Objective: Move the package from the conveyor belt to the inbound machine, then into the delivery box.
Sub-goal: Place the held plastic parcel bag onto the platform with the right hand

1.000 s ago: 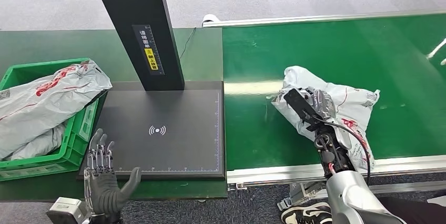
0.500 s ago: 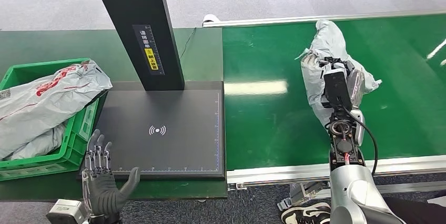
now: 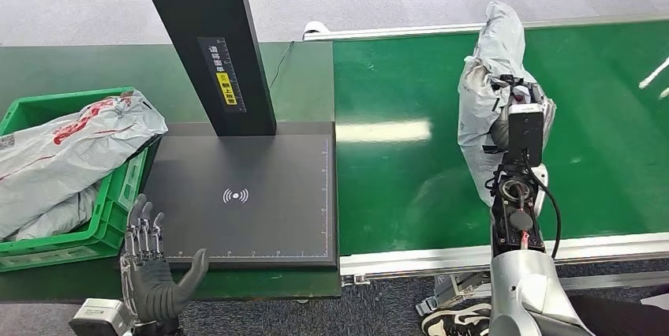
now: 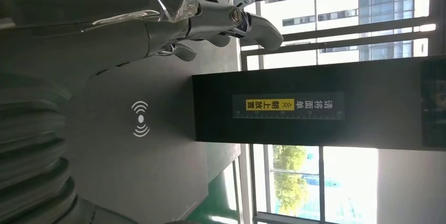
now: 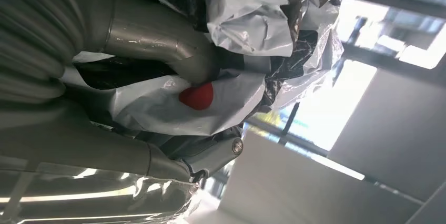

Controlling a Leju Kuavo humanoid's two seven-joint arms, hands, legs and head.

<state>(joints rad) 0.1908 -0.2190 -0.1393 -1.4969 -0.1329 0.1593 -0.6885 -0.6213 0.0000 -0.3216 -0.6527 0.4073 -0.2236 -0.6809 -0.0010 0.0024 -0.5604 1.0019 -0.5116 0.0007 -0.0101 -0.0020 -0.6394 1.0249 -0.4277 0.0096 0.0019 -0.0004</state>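
Note:
A grey plastic package (image 3: pixel 487 91) with red print hangs lifted above the green conveyor belt (image 3: pixel 394 162), gripped by my right hand (image 3: pixel 513 111). Up close, the thumb and fingers (image 5: pixel 158 45) clamp the crumpled bag (image 5: pixel 252 19). The black inbound machine (image 3: pixel 244 194) lies flat left of the belt, with a wireless mark on its pad and a tall black post (image 3: pixel 209 36) behind it. My left hand (image 3: pixel 154 269) hovers at the pad's near left corner, fingers spread, holding nothing; its fingers (image 4: pixel 210 19) show above the pad (image 4: pixel 137 145). The green delivery box (image 3: pixel 110 218) stands at the far left.
The green box holds grey packages (image 3: pixel 71 151) piled above its rim. A silver rail (image 3: pixel 442 257) edges the belt's near side. A dark shoe (image 3: pixel 457 322) shows on the floor below the belt.
My right hand has lifted the package off the belt and swung it up and away, so the bag now hangs upright. The left hand has barely moved.

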